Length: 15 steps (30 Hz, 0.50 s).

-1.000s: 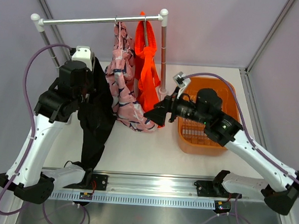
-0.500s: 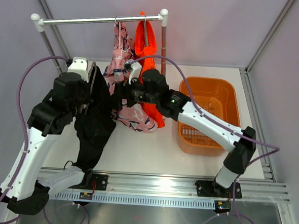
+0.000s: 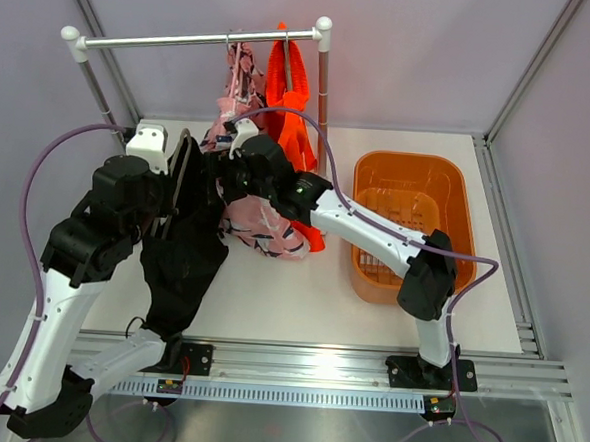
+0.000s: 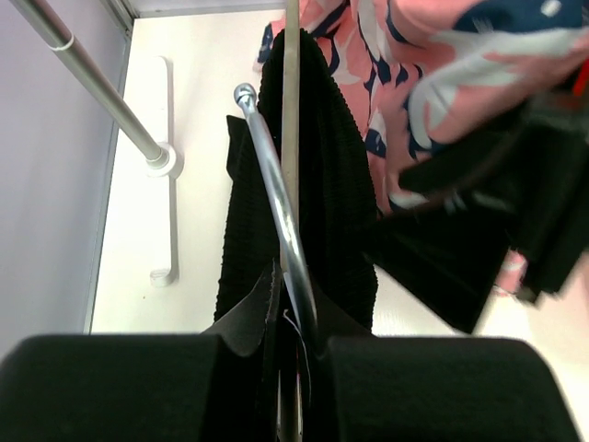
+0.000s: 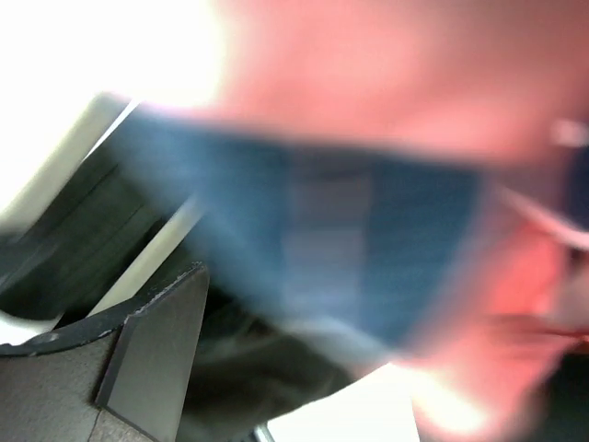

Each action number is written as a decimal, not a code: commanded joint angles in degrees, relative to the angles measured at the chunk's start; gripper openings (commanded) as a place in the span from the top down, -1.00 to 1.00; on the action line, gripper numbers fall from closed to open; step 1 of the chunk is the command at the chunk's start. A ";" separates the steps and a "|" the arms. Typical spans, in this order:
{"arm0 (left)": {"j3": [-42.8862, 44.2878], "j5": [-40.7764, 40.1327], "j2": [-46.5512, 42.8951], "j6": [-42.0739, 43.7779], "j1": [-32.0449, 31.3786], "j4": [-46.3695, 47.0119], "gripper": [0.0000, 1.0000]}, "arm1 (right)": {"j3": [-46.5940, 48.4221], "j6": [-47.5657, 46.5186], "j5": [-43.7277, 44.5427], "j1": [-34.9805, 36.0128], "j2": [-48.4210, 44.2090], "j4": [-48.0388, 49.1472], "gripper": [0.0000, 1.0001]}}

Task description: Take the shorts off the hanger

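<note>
- While the left claw [image 4: 294, 373] was clamped shut on a wire hanger [image 4: 279, 221], the black shorts [image 3: 184, 259] hung from that hanger, off the rail [image 3: 186, 39] and in front of its left half.
- From the left wrist, the hanger's metal hook and bar rose out of the pinched fingers, with ribbed black cloth folded down both sides of them.
- The black cloth trailed low and well forward of the rail, toward the near edge of the worktop [image 3: 290, 301]. Whether its hem touched that surface could not be told.
- The pink shorts [image 3: 260, 219], printed in navy and white, hung from the rail right of its middle, and their lower folds were bunched below it.
- The orange shorts [image 3: 298, 141] hung from the rail just beside the pink pair, nearer the rail's right end.
- The right claw [image 3: 220, 176] reached in below the rail between the black shorts and the pink shorts, close against the pink cloth.
- The right wrist view was smeared with blur. One finger [image 5: 147, 359] sat far out at the lower left, so the jaws stood spread, and nothing could be made out pinched between them.
- An orange basket [image 3: 411, 159] stood on the worktop beyond the rail's right end, apart from the garments.
</note>
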 commanded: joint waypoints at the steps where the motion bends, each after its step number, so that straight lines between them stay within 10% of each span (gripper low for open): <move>1: -0.30 1.65 -1.88 0.17 -0.38 1.28 1.00 | 4.01 1.84 7.73 0.18 2.38 1.72 -0.68; 15: -0.48 2.18 -4.35 1.13 -0.38 -0.92 1.00 | 1.65 7.56 9.41 0.79 3.98 5.68 -0.56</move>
